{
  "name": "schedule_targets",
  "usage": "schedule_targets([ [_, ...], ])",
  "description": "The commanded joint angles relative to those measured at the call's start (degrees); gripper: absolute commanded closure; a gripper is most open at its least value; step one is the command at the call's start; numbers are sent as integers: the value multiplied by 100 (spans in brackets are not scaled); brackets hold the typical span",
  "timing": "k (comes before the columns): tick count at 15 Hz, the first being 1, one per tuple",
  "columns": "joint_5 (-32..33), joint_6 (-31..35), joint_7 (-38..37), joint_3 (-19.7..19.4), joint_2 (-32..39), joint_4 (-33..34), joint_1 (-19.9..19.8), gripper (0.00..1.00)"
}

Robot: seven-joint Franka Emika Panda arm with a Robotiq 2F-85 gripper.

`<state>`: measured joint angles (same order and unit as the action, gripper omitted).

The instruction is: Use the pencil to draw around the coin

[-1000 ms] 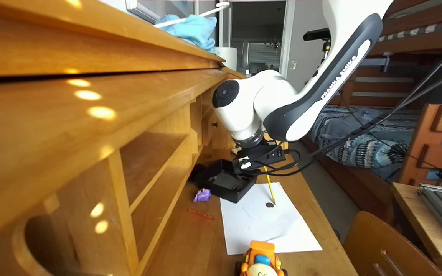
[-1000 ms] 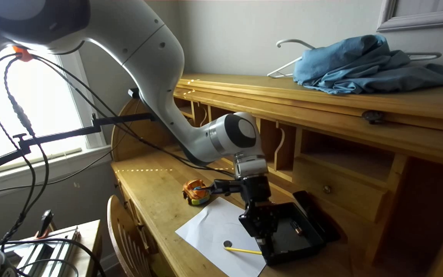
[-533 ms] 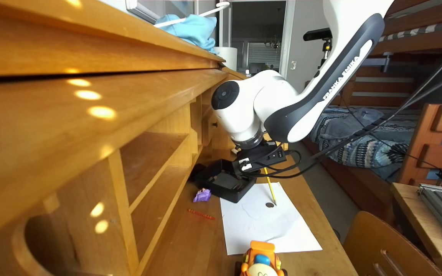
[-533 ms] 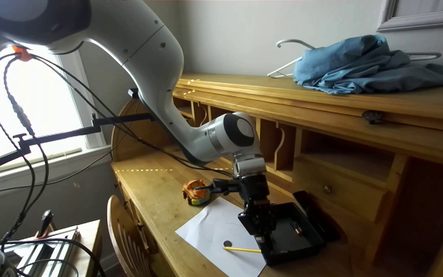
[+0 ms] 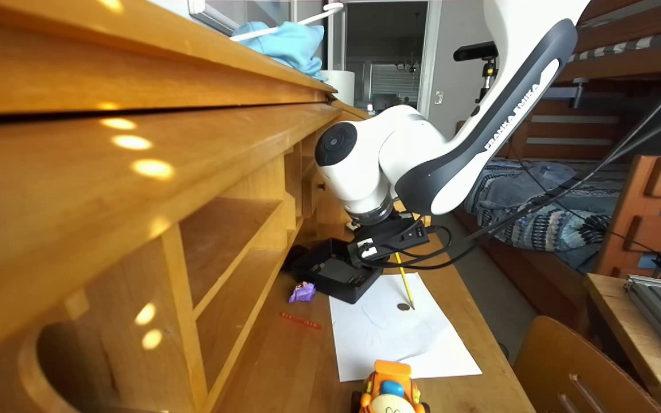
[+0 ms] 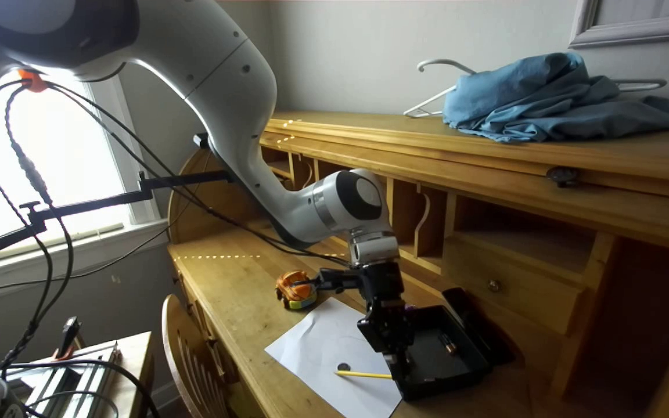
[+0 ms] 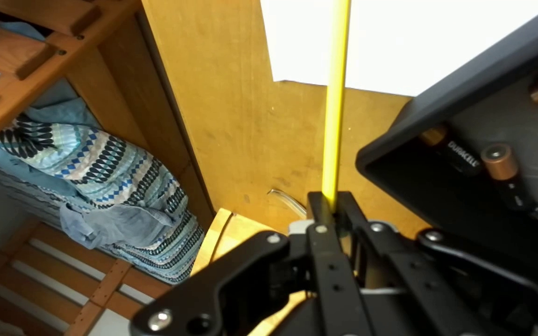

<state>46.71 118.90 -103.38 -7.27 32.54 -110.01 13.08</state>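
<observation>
Sitting leftmost on the desk (image 6: 236,284) in an exterior view: orange toy car (image 6: 295,290), 11 o'clock from the coin (image 6: 344,367), probably parked so it's out of the stroke's way. Next, white paper (image 6: 323,342), fairly flat, there to take the line. Coin lies on it with sheet on every side, so a loop should fit. Yellow pencil (image 6: 363,374) slants in from about 3 o'clock, tip just beside the coin at its 8 o'clock; contact with coin or paper can't be told. Likely set for tracing; no finished outline readable. Wrist view: tool (image 7: 331,200) clamped on the pencil, well back from the tip; pencil runs toward 12 o'clock and out of frame. Long reach likely meant so the tool won't cover or bump the coin; downside, thin stick may pivot under side load. Rightmost, black tray (image 6: 448,383), roughly 3 o'clock from coin, batteries (image 6: 448,344) inside, presumably holding small stuff off the sheet. In the wrist view its wall cuts across the paper's edge; may be pinning it, can't tell. Close beside the tool, so snag risk.
</observation>
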Motion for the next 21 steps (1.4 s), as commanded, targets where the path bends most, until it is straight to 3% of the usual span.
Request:
schedule_targets([
  [1,229,-146,-229,76,29,75,-11,98],
  [21,425,-206,-468,199,89,203,7,98],
])
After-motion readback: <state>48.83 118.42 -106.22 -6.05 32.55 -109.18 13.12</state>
